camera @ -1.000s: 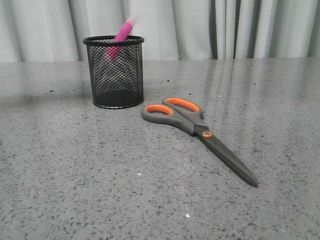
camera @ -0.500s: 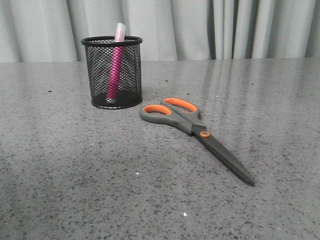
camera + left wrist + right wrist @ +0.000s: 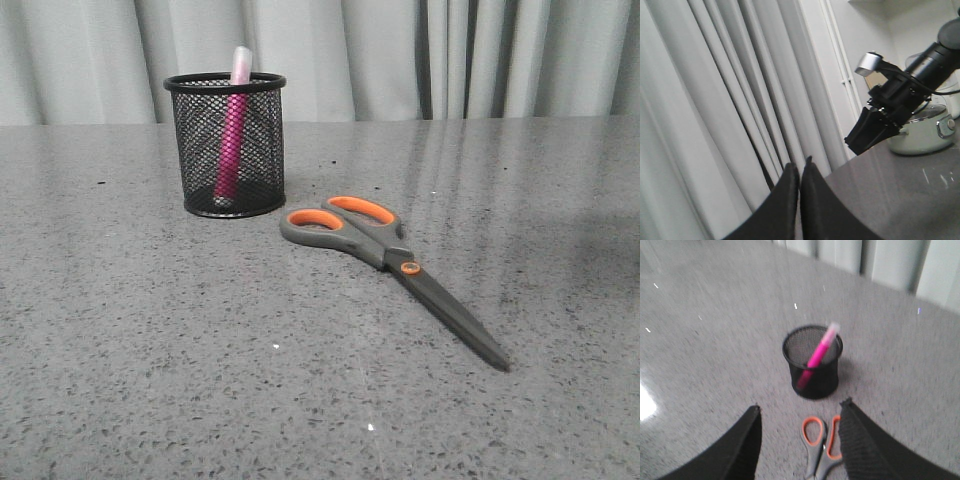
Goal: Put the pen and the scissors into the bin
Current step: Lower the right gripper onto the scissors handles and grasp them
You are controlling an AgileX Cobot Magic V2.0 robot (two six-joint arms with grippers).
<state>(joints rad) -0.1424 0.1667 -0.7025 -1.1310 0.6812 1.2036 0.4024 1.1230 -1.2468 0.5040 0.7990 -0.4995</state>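
The pink pen (image 3: 231,140) stands inside the black mesh bin (image 3: 227,145) at the back left of the grey table, its whitish cap above the rim. The scissors (image 3: 392,257) lie flat to the bin's right, orange-lined handles towards the bin, blades pointing to the front right. Neither gripper shows in the front view. My right gripper (image 3: 801,407) is open and empty, high above the table; between its fingers lie the scissors' handles (image 3: 820,442), with the bin (image 3: 813,361) and pen (image 3: 818,353) beyond. My left gripper (image 3: 800,166) is shut and empty, facing the curtain.
Grey curtains (image 3: 400,55) hang behind the table (image 3: 150,350). In the left wrist view the right arm's black gripper (image 3: 880,125) hangs over the table, with a pale green appliance (image 3: 925,132) behind it.
One second ago the pen leaned tilted with most of it above the bin's rim; since half a second ago it stands down inside the bin. The scissors have not moved.
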